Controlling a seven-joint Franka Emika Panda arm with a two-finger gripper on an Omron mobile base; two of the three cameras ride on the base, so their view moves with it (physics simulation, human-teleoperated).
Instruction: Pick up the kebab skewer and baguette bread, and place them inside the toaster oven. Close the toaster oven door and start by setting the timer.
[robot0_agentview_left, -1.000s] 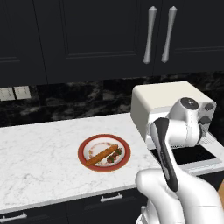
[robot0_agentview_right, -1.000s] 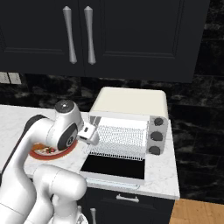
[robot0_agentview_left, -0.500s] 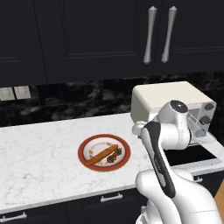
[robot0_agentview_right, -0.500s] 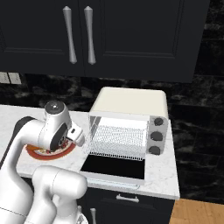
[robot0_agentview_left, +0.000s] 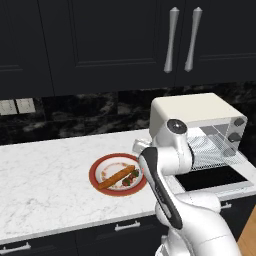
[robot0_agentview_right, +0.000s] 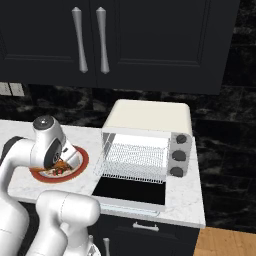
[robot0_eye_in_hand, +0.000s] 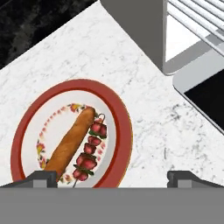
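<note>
one baguette bread (robot0_eye_in_hand: 70, 142) and one kebab skewer (robot0_eye_in_hand: 89, 151) lie side by side on one red-rimmed plate (robot0_eye_in_hand: 124, 131); gripper (robot0_eye_in_hand: 113, 177) fingers spread wide, empty.

Arm bent sharply at the elbow, forearm raised, wrist turned downward over the plate (robot0_eye_in_hand: 124, 131). Gripper (robot0_eye_in_hand: 113, 178) hovers above the plate's near edge, jaws spread wide, nothing between them.
</note>
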